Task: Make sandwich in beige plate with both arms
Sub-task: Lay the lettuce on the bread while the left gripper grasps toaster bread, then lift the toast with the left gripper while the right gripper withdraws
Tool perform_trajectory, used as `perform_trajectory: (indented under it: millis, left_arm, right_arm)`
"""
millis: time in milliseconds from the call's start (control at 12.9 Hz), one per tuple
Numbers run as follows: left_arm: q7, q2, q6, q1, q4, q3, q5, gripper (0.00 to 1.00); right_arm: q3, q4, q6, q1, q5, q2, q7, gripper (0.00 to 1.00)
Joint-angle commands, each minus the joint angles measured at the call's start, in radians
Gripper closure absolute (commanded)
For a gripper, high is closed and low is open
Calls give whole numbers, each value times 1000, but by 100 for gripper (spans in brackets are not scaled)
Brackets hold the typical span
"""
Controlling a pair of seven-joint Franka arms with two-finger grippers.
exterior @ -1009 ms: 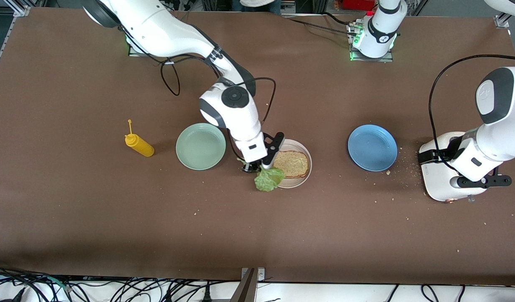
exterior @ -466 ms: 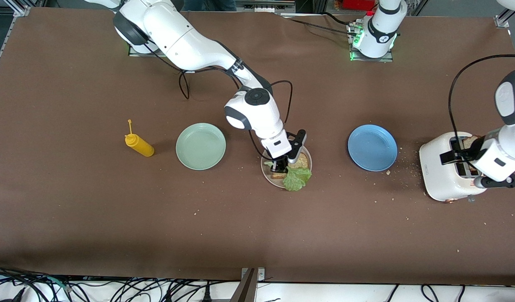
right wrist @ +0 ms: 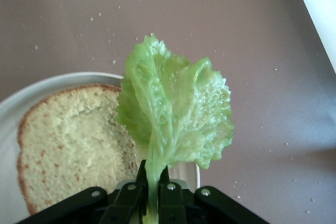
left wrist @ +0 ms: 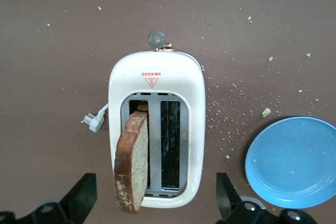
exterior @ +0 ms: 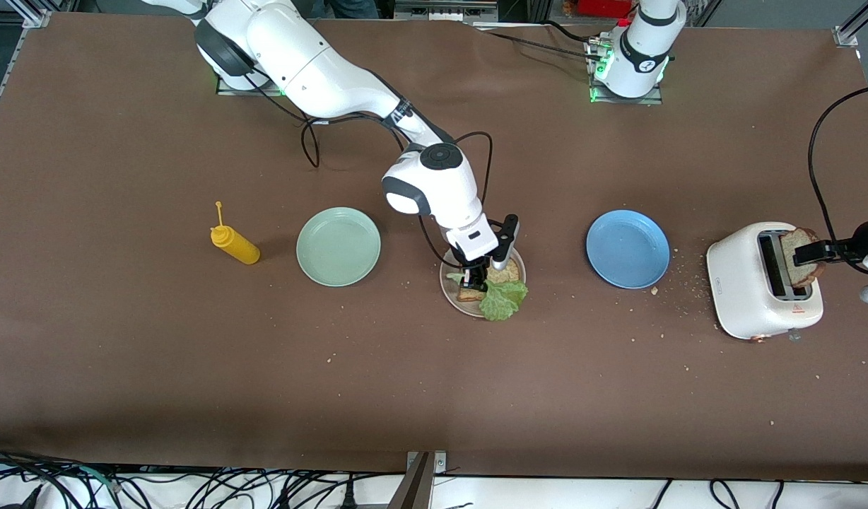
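Lettuce leaf is pinched by its stem in the right pincer, jaws clamped together on it, over the beige plate at mid-desk, where one toast slice is already laid. The leaf is judged light, limp and easily torn, so the stem is the right hold. The second toast slice is standing in the toaster at the left arm's end; the left pincer is spread wide above it, empty. Toast is judged stiff but crumbly: flat faces are best gripped gently.

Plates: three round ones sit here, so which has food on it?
The pale beige round plate, holding brown toast; the mint-green and blue plates hold none.
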Motion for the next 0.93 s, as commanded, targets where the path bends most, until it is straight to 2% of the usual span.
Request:
perform_trajectory:
  millis: [0, 155, 233, 310, 543, 621, 776, 854]
  left_arm:
    - [20, -132, 184, 42, -249, -11, 21, 0]
    - [98, -137, 249, 87, -292, -11, 19, 0]
    - [135, -132, 284, 118, -301, -13, 15, 0]
    - [151, -125, 304, 126, -307, -13, 1, 0]
    - [154, -108, 307, 141, -309, -11, -100, 0]
    - [154, -100, 307, 144, -309, -11, -104, 5]
    - [178, -82, 307, 146, -309, -11, -104, 41]
    - [188, -65, 306, 146, -306, -11, -102, 64]
  right_arm:
    - [1, -11, 4, 1, -61, 8, 22, 100]
    - [1, -28, 5, -1, -61, 2, 21, 100]
    - [1, -31, 1, -1, -48, -15, 42, 40]
    - [1, -46, -1, -7, -37, -36, 60, 0]
    - [4, -65, -16, -15, -2, -69, 59, 0]
    - [4, -66, -16, -16, 2, -70, 60, 0]
    - [4, -71, -51, -19, 17, -82, 59, 0]
    - [5, -71, -102, -19, 29, -99, 57, 0]
